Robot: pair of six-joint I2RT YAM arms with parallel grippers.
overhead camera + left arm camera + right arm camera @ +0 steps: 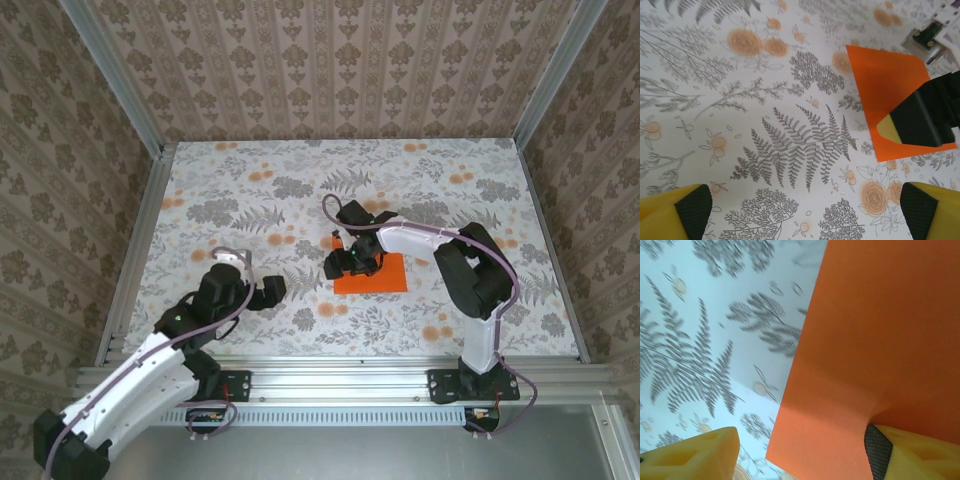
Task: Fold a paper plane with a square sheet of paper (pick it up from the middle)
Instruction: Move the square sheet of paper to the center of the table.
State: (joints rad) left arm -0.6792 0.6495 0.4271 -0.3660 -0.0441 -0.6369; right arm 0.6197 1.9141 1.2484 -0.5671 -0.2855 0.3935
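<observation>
- One item of work located: the square sheet of paper (385, 275), lying flat on the patterned table (250, 200), a little right of its middle. No flaps or creases to be made out.
- Right gripper (352, 263) found low over the sheet's left edge, jaws partly spread and straddling that edge. One finger (890, 455) at the orange surface, second finger (695, 457) over bare table. Nothing clamped.
- Contact between pad and paper judged likely from a slight dimple in the sheet beside it; not certain.
- Left gripper (270, 290) moving above the table, well apart to the left of the sheet, jaws at full spread, empty.
- Step in hand, as judged: approach for the first pick-up. Folding not yet begun.
- Noted against the task wording: grip wanted at the middle, present position at the edge.
- Next move calls for raising enough of the thin sheet to get one finger beneath it, then closing gently. Alternatively, shifting toward the centre before pinching.
- Risk: crumpling the sheet, or skidding it across the smooth table, if pressed flat.
</observation>
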